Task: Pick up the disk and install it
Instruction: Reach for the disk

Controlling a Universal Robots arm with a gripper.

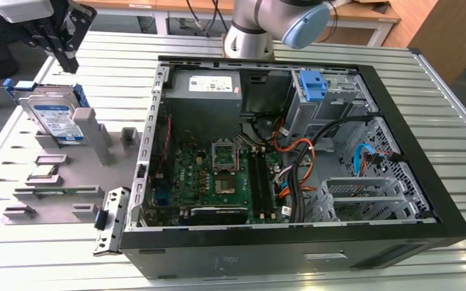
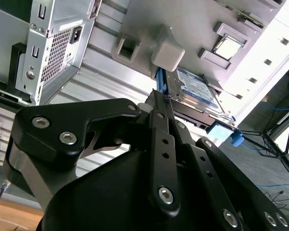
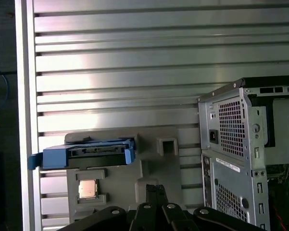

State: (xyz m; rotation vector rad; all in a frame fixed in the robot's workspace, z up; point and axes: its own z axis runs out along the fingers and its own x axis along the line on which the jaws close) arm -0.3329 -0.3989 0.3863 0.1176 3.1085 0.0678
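Observation:
The disk (image 1: 55, 118) stands on edge in a slot of the grey holder (image 1: 95, 182) on the exterior view's left, its white-and-blue label facing out and blue rails along its sides. My gripper (image 1: 68, 65) hangs just above and behind the disk's upper end, apart from it, shut with nothing between the fingers. In the second wrist view the closed fingertips (image 2: 157, 98) point at the disk (image 2: 197, 91) beyond them. In the first wrist view the disk (image 3: 86, 153) shows edge-on with its blue rail, past the gripper (image 3: 156, 188).
An open computer case (image 1: 427, 206) lies on the slatted metal table (image 1: 451, 109), with a grey power-supply box (image 1: 209, 85), a motherboard (image 1: 216, 176) and a blue drive bracket (image 1: 312, 85) inside. A small processor chip (image 1: 45, 173) rests on the holder.

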